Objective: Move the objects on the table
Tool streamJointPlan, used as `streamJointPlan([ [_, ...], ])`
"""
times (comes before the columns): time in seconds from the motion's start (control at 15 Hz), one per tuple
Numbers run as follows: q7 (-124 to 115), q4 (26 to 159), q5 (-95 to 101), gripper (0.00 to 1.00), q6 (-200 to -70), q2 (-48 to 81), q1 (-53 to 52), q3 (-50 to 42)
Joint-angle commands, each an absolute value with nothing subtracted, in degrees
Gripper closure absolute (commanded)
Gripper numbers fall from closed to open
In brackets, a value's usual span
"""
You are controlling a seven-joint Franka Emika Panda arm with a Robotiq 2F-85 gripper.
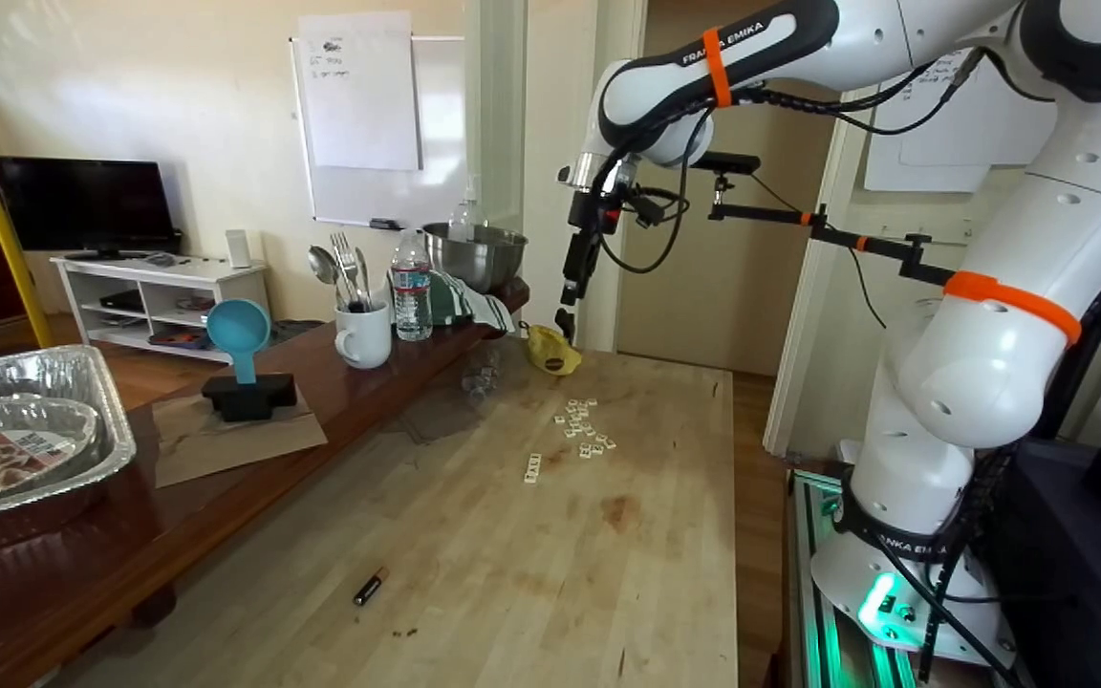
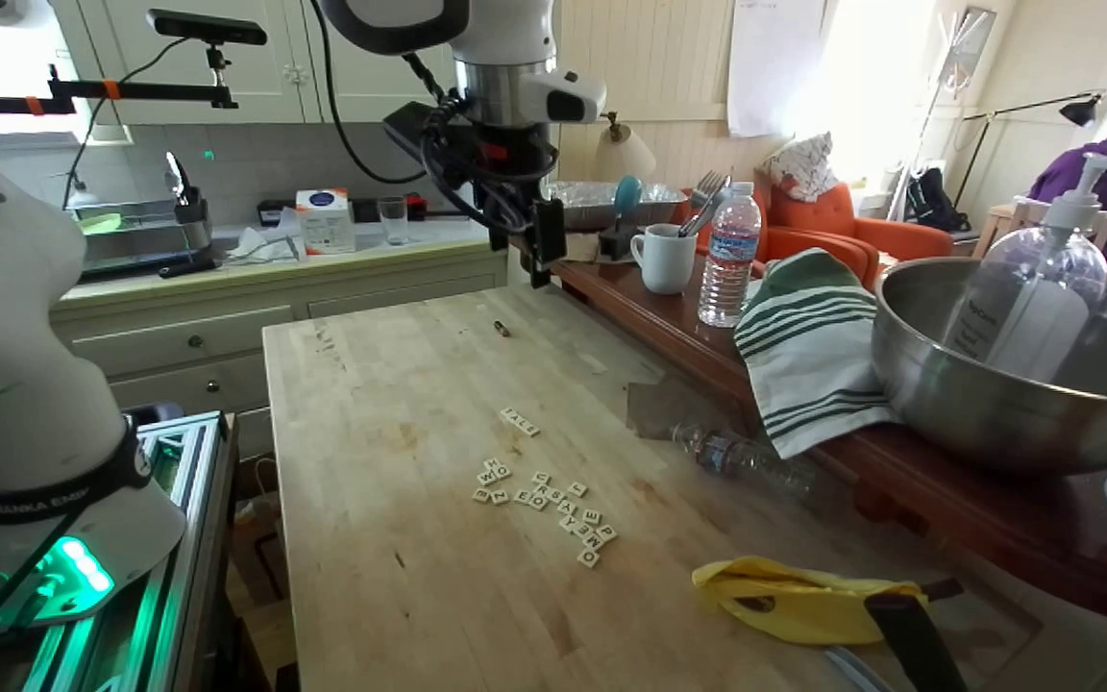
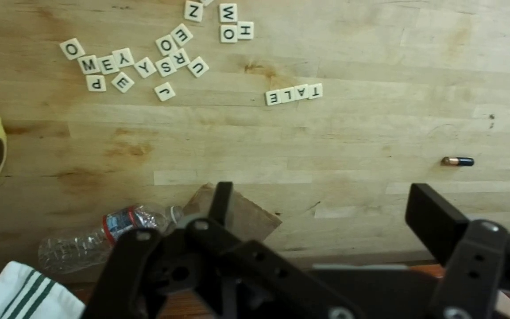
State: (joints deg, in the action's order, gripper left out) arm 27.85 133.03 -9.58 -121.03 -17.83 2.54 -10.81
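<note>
Two fingers [image 3: 223, 199] of the gripper [image 3: 326, 204] wide apart above grainy wooden table [image 3: 348, 137], on it square letter tiles [image 3: 165, 66], cylindrical battery [image 3: 458, 161], transparent bottle [image 3: 120, 223].

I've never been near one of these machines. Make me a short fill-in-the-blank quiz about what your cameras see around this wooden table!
1. The straight row of four letter tiles spells ____.
2. The gripper is ____, not shut.
3. In the wrist view, the plastic bottle lies on its ____.
4. The white cloth has ____ stripes.

Missing words: TALE; open; side; green.
</note>
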Motion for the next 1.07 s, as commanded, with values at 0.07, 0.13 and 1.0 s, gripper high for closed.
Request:
streamJointPlan([
  [0.07,24.51,135.86,-0.40,0.25,-132.87,-11.62,4.12,-9.28],
  [0.13,24.25,136.17,0.95,0.26,-134.43,-10.24,4.23,-9.36],
  [1.0,34.76,136.02,2.81,1.00,-146.01,8.00,7.83,-9.28],
])
